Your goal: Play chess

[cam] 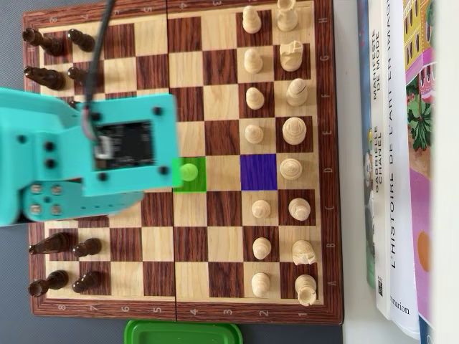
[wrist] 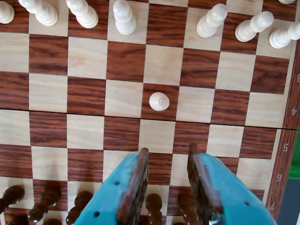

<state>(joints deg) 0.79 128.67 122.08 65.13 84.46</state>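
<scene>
The wooden chessboard (wrist: 124, 61) fills the wrist view. A lone white pawn (wrist: 159, 101) stands on a dark square in mid-board, clear of the row of white pawns (wrist: 123, 18) at the top. My gripper (wrist: 168, 150) enters from the bottom edge, open, teal with brown pads, with only bare squares between its fingertips. It hovers over the dark pawns (wrist: 153, 206), about two squares short of the white pawn. In the overhead view the teal arm (cam: 93, 161) covers the board's left middle and hides the jaws. The white pawn (cam: 188, 172) sits on a green-tinted square, with a purple-tinted square (cam: 258, 172) two squares to its right.
White pieces (cam: 292, 129) line the board's right side and dark pieces (cam: 54, 79) its left in the overhead view. Books (cam: 401, 158) lie right of the board. A green lid (cam: 183, 332) sits below the board's edge.
</scene>
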